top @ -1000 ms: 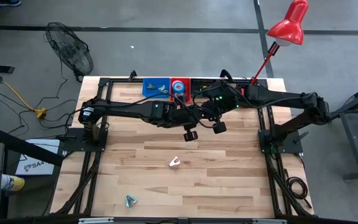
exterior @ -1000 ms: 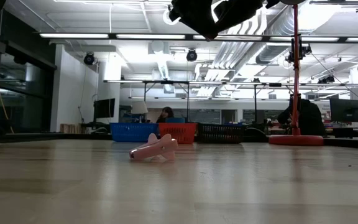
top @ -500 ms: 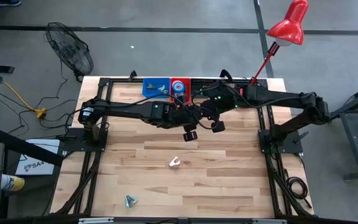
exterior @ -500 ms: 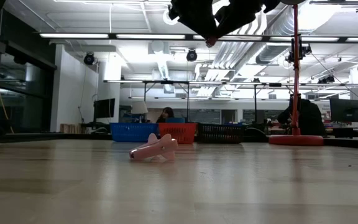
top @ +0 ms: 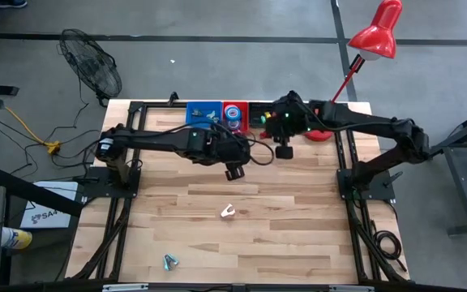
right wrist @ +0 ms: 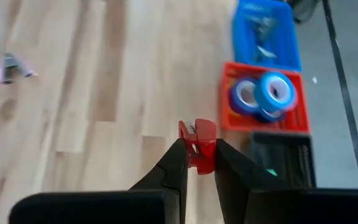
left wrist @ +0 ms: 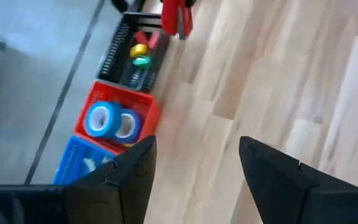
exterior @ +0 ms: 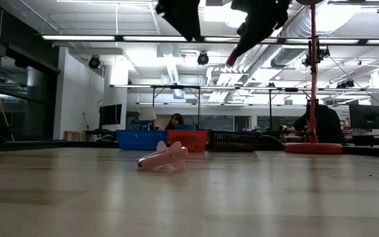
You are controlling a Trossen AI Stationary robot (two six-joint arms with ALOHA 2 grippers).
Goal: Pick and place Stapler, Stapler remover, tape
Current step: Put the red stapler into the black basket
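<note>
My right gripper (top: 284, 151) hangs above the table's far middle, shut on a red stapler (right wrist: 197, 132). That stapler also shows in the left wrist view as the red stapler (left wrist: 178, 15). My left gripper (top: 233, 172) hangs to its left, open, with nothing between its fingers (left wrist: 197, 146). Blue tape rolls (right wrist: 263, 93) lie in a red bin (top: 233, 112) at the far edge. A pink staple remover (top: 228, 212) lies on the table's middle, and a bluish one (top: 169, 261) near the front edge. My right gripper pinches the red stapler between its two fingers (right wrist: 174, 163). One end of the stapler (right wrist: 194, 129) sticks out past the fingertips. The stapler is lifted clear of the table, and its red tip (exterior: 231, 60) shows high in the low view.
A blue bin (top: 203, 113) with staple removers stands left of the red bin, and a black bin (top: 259, 112) holding small yellow and green things (left wrist: 139, 53) stands right of it. A red desk lamp's base (top: 319, 134) sits at the far right.
The two grippers, close together a second ago, have parted. My left gripper has drawn back toward the table's left edge. My right gripper has gone toward the far edge and the bins, carrying the red stapler clear of the table.
</note>
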